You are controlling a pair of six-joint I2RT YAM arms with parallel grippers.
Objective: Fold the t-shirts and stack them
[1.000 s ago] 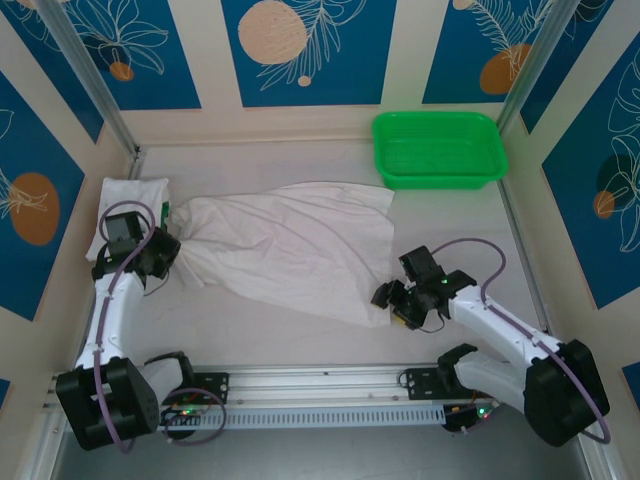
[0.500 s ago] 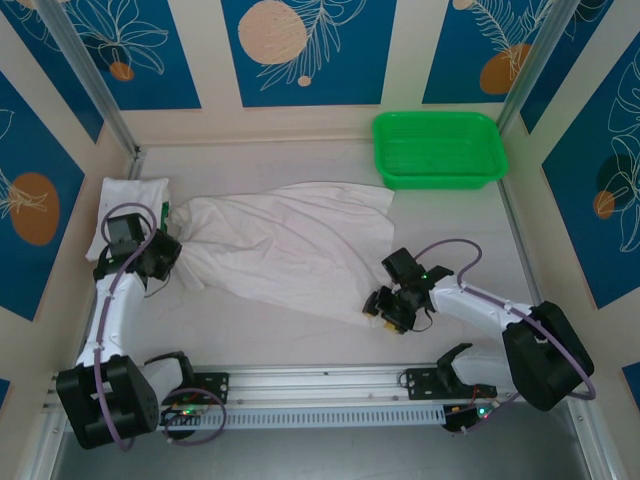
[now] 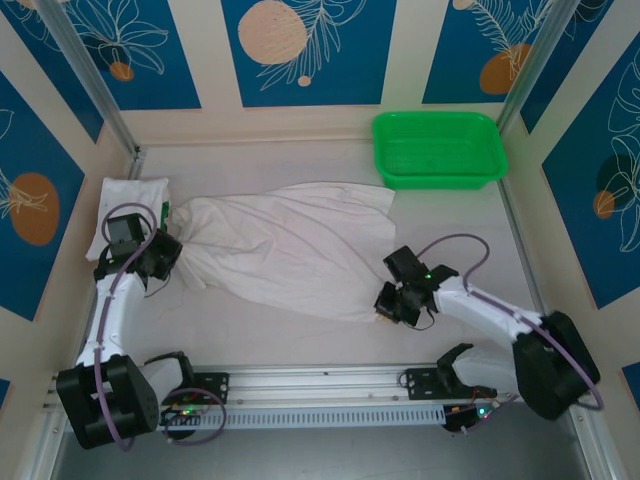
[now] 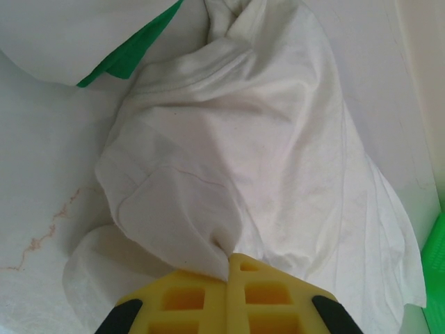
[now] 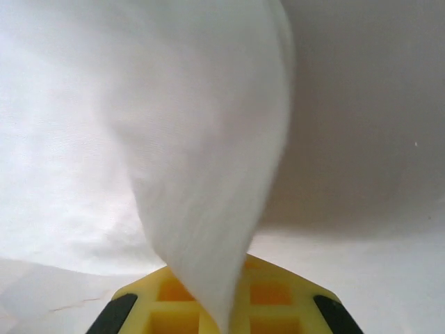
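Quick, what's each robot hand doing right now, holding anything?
Left gripper: closed, holding the spread white cotton t-shirt at one end.
Right gripper: closed, holding the same t-shirt's near corner.

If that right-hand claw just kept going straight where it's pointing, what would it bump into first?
Most likely the white t-shirt: the right gripper is shut on its near corner and points almost straight down, into the cloth spread on the table.

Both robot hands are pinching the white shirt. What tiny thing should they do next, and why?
Probably lift both a little and ease them apart. The left hand is shut on the bunched left end of the shirt, and the right hand is shut on its near right corner. The cloth lies wrinkled on the table, so pulling it taut should smooth it for folding.
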